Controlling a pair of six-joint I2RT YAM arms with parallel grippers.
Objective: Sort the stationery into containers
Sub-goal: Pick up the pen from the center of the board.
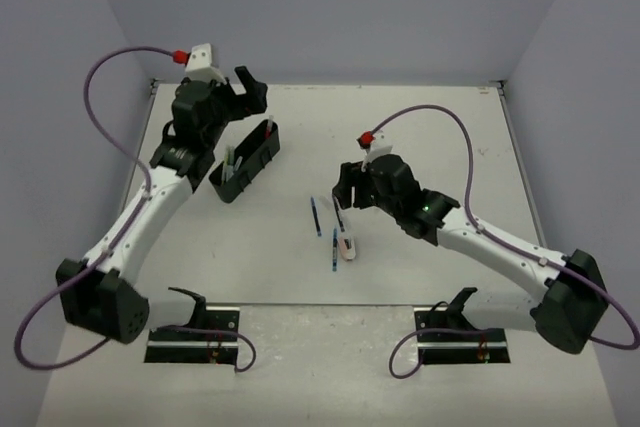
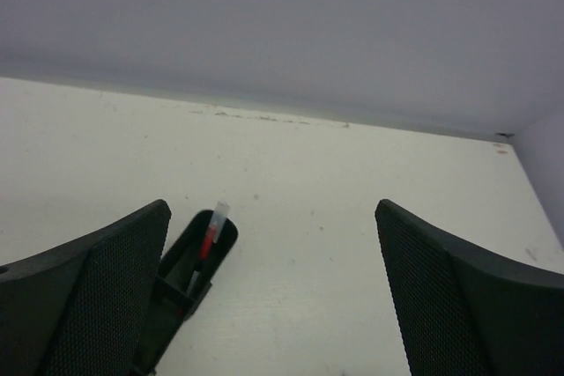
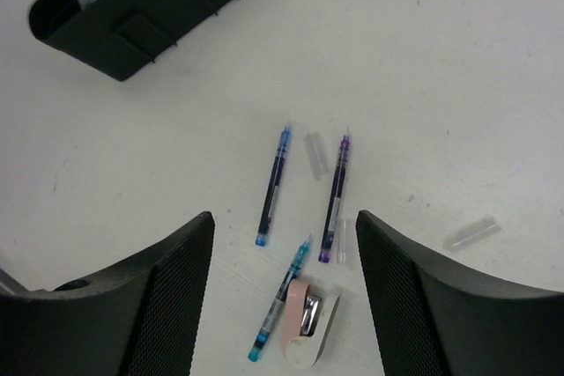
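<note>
The black organiser tray (image 1: 247, 160) lies at the back left with a few pens standing in it. My left gripper (image 1: 250, 94) is open and empty above the tray's far end. In the left wrist view (image 2: 271, 209) the tray end (image 2: 176, 277) holds a red pen (image 2: 209, 240). My right gripper (image 1: 345, 187) is open and empty, hovering over loose items mid-table. Under the gripper in the right wrist view (image 3: 284, 217) lie a blue pen (image 3: 273, 184), a purple pen (image 3: 335, 198), a teal pen (image 3: 280, 310) and a pinkish-white block (image 3: 308, 334), which touches the teal pen.
Clear pen caps (image 3: 315, 154) lie loose near the pens, one off to the right (image 3: 471, 233). The tray's near end (image 3: 145, 2) shows at the top left of the right wrist view. The back wall (image 2: 282, 33) stands close behind the left gripper.
</note>
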